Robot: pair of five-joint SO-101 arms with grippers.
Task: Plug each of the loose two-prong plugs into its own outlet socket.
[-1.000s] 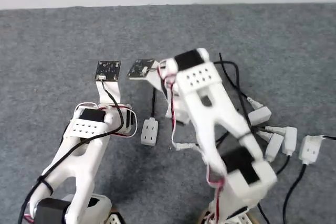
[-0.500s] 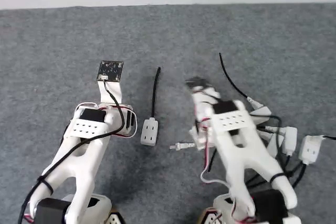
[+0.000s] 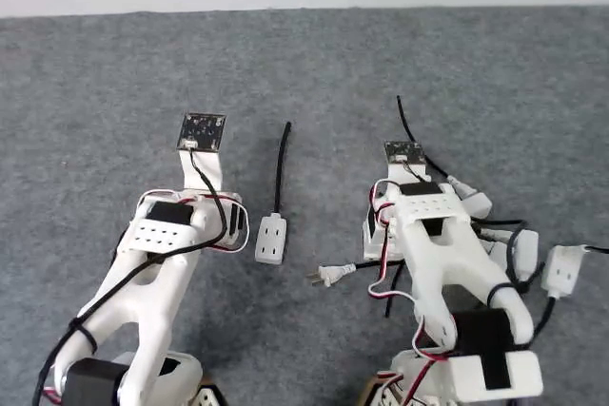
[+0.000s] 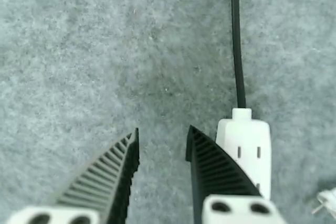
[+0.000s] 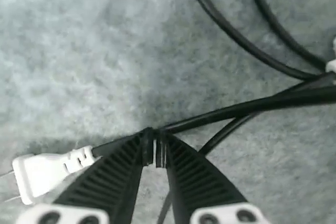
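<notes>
Right gripper (image 5: 154,153) was drawn back, clamped on black cord (image 5: 236,109) behind white plug (image 5: 42,174), prongs pointed leftward | left gripper (image 4: 161,150) was held apart beside boxy socket (image 4: 244,150)

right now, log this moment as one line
left tool: open, beside outlet socket | right tool: shut on cord behind white plug | white plug: unplugged
</notes>
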